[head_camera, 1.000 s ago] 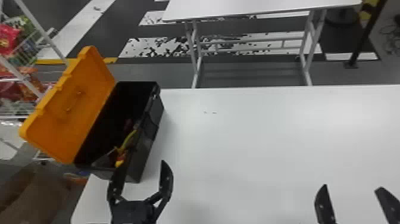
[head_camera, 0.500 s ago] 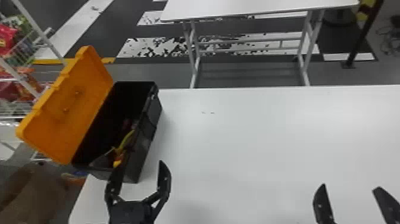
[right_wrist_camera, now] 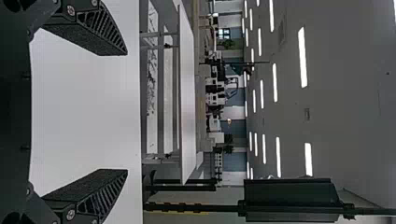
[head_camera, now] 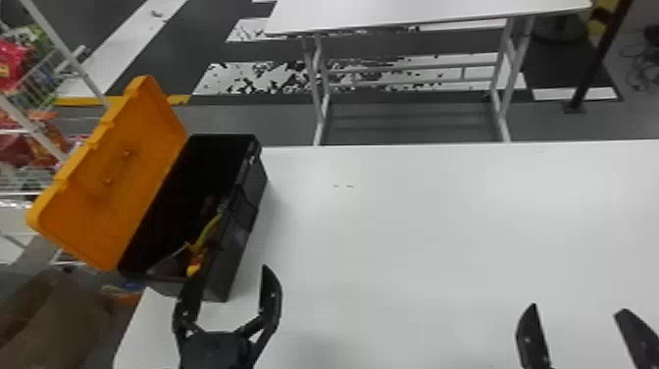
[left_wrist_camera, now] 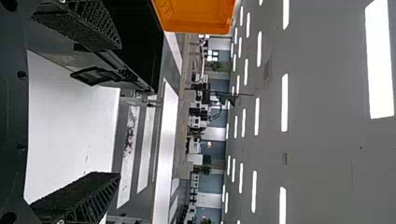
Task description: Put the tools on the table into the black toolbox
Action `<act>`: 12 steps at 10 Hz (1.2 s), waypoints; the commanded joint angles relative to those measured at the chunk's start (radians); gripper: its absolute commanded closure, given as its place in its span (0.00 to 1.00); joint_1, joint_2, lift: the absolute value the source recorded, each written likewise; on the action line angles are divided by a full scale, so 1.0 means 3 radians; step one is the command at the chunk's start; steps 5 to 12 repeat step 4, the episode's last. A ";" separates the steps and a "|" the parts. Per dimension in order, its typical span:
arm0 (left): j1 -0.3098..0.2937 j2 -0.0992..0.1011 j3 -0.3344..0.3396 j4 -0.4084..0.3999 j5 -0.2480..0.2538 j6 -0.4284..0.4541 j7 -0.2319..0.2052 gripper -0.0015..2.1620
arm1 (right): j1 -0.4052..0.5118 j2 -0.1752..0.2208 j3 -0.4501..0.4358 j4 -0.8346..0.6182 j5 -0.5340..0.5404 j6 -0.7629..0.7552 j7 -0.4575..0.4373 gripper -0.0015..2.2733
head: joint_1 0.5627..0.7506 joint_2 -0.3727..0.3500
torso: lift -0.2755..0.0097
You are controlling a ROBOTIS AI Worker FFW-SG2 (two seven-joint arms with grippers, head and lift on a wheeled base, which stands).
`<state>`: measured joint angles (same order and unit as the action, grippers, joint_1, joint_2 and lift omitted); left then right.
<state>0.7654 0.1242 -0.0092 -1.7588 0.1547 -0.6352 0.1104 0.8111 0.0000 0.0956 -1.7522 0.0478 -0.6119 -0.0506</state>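
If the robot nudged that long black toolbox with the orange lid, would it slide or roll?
The boxy, plastic-looking black toolbox would probably slide: its straight sides make rolling unlikely. Its open orange lid leans outward, so it might tip that way. The curved yellow item inside could shift.

Tabletop (head_camera: 441,235): broad, white, two tiny dark marks on it
Second table (head_camera: 431,13): white top on pale metal legs, beyond the tabletop
Floor (head_camera: 255,120): grey and near-black, with white bands, some mottled black
Floor stripe (head_camera: 73,101): yellow, toward the left
Rack (head_camera: 49,147): white wire, at the left, holding brightly coloured packages (head_camera: 12,64)
Post (head_camera: 595,64): dark, upright, toward the right
Cables (head_camera: 640,73): loosely tangled beside the post
Far wall (left_wrist_camera: 217,184): blue-grey and white sections, with green plants (left_wrist_camera: 205,170) near it
Ceiling (left_wrist_camera: 327,177): grey
Lights (left_wrist_camera: 284,102): long white strips in rows, lit
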 commanded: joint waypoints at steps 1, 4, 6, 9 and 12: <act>0.0000 0.0000 0.0000 0.0008 0.0006 0.0008 0.0000 0.01 | 0.0001 0.0003 0.0004 0.0001 -0.0001 -0.0018 0.0000 0.05 | 0.70 0.79 | 0.70; -0.0010 0.0000 0.0000 0.0034 0.0001 0.0008 -0.0005 0.01 | 0.0001 0.0003 -0.0002 0.0006 -0.0016 -0.0038 0.0000 0.05 | 0.70 0.79 | 0.70; -0.0010 0.0000 0.0000 0.0034 0.0001 0.0008 -0.0005 0.01 | 0.0001 0.0003 -0.0002 0.0006 -0.0016 -0.0038 0.0000 0.05 | 0.70 0.79 | 0.70; -0.0010 0.0000 0.0000 0.0034 0.0001 0.0008 -0.0005 0.01 | 0.0001 0.0003 -0.0002 0.0006 -0.0016 -0.0038 0.0000 0.05 | 0.70 0.79 | 0.70; -0.0010 0.0000 0.0000 0.0034 0.0001 0.0008 -0.0005 0.01 | 0.0001 0.0003 -0.0002 0.0006 -0.0016 -0.0038 0.0000 0.05 | 0.70 0.79 | 0.70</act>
